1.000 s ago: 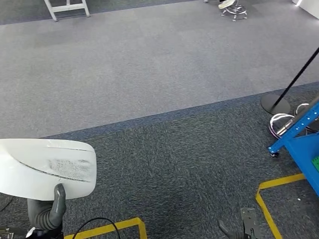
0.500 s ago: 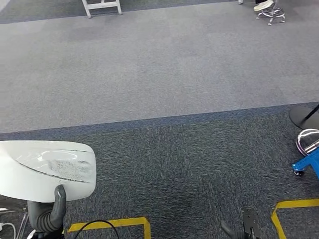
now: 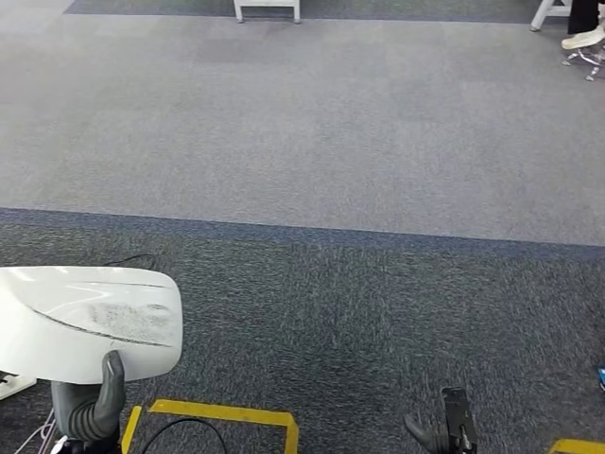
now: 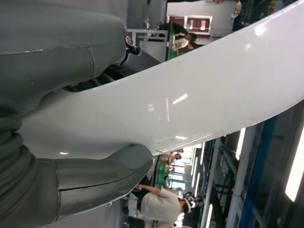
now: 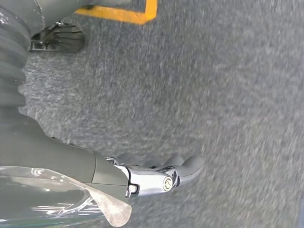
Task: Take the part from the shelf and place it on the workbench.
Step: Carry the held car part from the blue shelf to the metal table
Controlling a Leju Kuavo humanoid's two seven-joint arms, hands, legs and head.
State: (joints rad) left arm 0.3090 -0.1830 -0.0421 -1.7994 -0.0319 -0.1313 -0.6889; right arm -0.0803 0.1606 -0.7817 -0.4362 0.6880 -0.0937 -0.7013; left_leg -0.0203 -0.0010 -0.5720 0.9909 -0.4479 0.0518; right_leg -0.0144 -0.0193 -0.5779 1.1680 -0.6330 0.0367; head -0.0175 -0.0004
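The robot's left hand [image 3: 89, 407] sits low at the near left, and above it rides the part [image 3: 85, 322], a long, smooth white shell with a rounded end and a scuffed grey patch on its upper face. The grey thumb stands up against the part's near edge. From the left wrist view the hand [image 4: 53, 156] grips the part [image 4: 201, 95] from both sides: a thick grey finger lies along one face and another presses on the opposite face, so the curved white panel is clamped between them. The part is carried in the air above the carpet, touching nothing but that hand.

The right hand [image 3: 446, 430] hangs low at the near right, holding nothing. In the right wrist view its fingers [image 5: 179, 171] stretch out straight and lie close side by side, over bare carpet.

Underfoot is dark speckled carpet [image 3: 356, 322] near the robot, then a dark blue strip, then a wide band of paler grey carpet [image 3: 321, 123] farther off. Yellow tape [image 3: 221, 416] marks a corner on the floor just in front, with a black cable [image 3: 181, 430] looping by it, and another bit of yellow tape shows at the near right edge. At the far side stand white frame legs [image 3: 266, 9] and, at the far right, a stool [image 3: 585, 47]. No box, bin or tray is to be seen here.
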